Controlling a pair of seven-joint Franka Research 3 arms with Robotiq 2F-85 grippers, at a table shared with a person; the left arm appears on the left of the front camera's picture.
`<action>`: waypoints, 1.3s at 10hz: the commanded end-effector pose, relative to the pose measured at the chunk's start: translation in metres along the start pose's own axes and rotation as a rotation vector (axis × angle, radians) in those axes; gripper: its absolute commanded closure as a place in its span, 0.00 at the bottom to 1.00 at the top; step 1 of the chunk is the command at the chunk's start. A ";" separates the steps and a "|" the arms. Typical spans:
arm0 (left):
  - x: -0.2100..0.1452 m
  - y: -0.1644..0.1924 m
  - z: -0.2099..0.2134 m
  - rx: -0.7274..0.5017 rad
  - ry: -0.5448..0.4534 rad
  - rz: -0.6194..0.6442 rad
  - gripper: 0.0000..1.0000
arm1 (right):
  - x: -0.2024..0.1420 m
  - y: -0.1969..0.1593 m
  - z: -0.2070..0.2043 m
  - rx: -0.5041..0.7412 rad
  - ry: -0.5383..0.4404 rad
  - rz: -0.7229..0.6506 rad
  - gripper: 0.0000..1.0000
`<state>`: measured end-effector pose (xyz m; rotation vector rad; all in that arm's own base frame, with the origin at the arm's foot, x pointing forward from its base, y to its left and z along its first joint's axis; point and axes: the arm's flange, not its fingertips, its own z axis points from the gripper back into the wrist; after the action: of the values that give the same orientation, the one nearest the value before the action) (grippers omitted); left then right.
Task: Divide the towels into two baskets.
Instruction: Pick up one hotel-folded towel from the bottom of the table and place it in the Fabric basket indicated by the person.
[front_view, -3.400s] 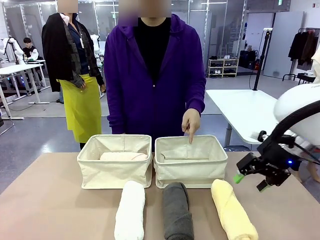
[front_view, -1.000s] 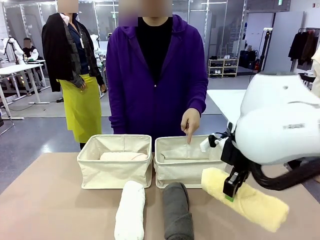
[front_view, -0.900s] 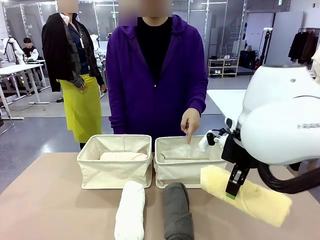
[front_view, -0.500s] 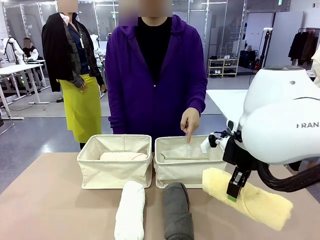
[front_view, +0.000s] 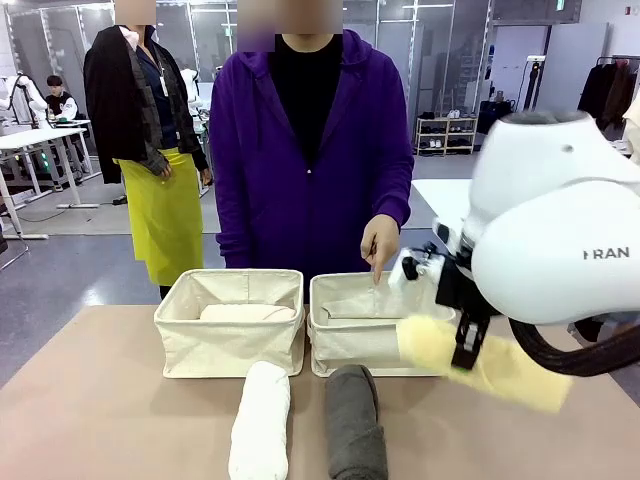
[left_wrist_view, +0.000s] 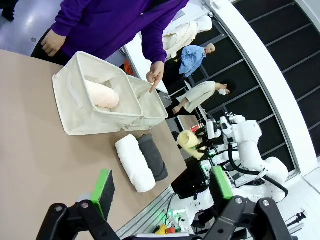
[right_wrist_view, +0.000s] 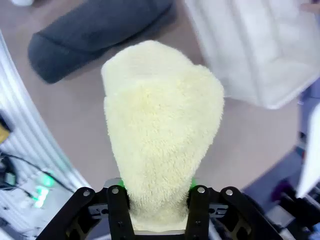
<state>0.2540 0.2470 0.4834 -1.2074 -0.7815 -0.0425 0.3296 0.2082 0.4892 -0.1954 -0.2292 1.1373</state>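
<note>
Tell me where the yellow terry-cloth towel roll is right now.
Front view, right side: the yellow terry-cloth towel roll is held in the right end effector, its inner end at the front right corner of the right cream canvas basket.

We have lifted the yellow towel (front_view: 512, 375) off the table (front_view: 100, 400), where it lay beside the dark grey towel (front_view: 354, 420); our right gripper (front_view: 464, 358), earlier hovering apart, is now clamped across it. Over the last second we raised it, and its end now overlaps the right basket (front_view: 350, 345)'s front corner.
</note>
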 end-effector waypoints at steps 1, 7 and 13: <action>0.000 -0.004 0.002 -0.010 -0.004 -0.010 0.03 | 0.048 -0.030 0.011 -0.114 -0.038 0.260 0.62; 0.000 -0.004 0.002 -0.010 -0.004 -0.010 0.03 | 0.169 -0.115 -0.057 -0.216 -0.073 0.540 0.62; 0.000 -0.004 0.002 -0.010 -0.004 -0.010 0.03 | 0.183 -0.134 -0.136 -0.199 -0.091 0.570 0.60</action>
<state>0.2542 0.2468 0.4835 -1.2072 -0.7807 -0.0430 0.5567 0.3153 0.4134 -0.3617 -0.3724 1.6688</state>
